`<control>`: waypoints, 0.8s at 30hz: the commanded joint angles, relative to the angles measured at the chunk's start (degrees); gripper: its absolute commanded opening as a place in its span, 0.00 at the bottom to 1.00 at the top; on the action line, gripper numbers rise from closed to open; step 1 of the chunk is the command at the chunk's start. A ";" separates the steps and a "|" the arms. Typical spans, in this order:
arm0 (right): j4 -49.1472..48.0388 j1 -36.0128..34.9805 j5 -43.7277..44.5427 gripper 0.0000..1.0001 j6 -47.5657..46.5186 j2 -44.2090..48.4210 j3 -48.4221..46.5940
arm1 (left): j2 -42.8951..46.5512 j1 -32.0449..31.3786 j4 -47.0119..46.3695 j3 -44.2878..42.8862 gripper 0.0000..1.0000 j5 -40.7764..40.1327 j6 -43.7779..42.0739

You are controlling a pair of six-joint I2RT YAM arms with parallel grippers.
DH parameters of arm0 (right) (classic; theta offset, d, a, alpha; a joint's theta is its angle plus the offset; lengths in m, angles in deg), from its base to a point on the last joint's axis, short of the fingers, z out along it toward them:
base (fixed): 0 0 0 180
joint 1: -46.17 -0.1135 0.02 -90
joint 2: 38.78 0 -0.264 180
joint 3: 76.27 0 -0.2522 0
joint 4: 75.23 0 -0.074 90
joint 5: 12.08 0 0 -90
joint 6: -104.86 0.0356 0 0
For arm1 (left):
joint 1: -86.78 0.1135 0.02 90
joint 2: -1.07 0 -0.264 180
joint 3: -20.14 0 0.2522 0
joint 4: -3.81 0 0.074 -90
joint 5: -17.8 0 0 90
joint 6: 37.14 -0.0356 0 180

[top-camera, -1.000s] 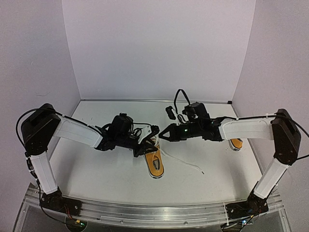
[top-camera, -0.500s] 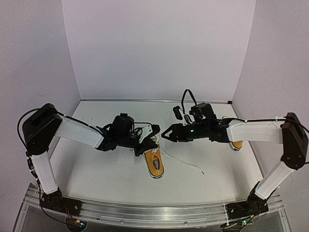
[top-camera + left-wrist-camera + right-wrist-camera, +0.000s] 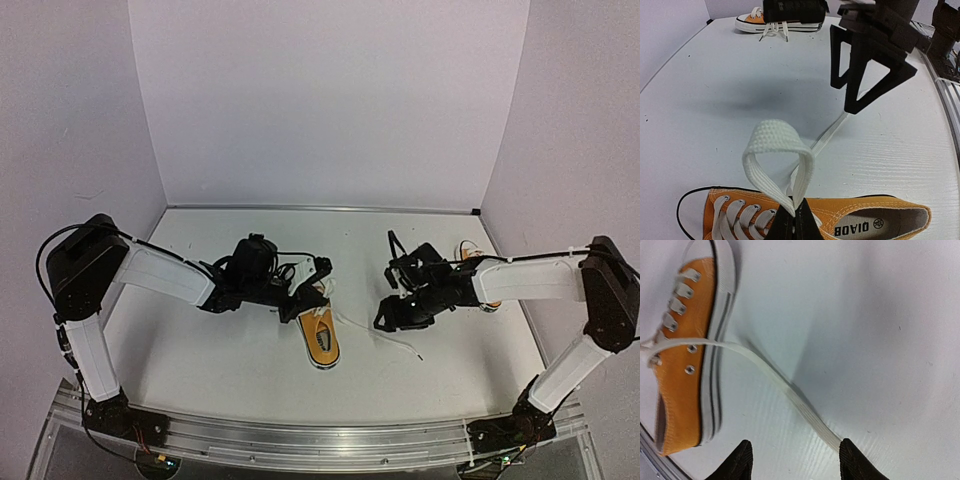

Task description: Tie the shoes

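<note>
One orange-yellow shoe (image 3: 322,338) with a white sole lies on the table between the arms; it also shows in the left wrist view (image 3: 865,216) and the right wrist view (image 3: 682,355). My left gripper (image 3: 794,220) (image 3: 312,290) is shut on the base of an upright loop of its white lace (image 3: 777,150). The other lace end (image 3: 790,390) (image 3: 398,345) trails across the table. My right gripper (image 3: 797,462) (image 3: 390,318) points down over that strand, open, with the lace running up to its right fingertip (image 3: 852,460). The second shoe (image 3: 775,22) (image 3: 467,250) sits behind the right arm.
White walls close in the table (image 3: 200,360) at the back and on both sides. The metal rail (image 3: 320,440) with the arm bases runs along the near edge. A black cable (image 3: 392,240) loops above the right wrist.
</note>
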 commanded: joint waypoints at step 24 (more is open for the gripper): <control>10.02 2.57 9.40 0.00 -10.53 -13.86 -25.00 | 0.48 -0.37 -13.14 4.07 0.00 2.53 -3.15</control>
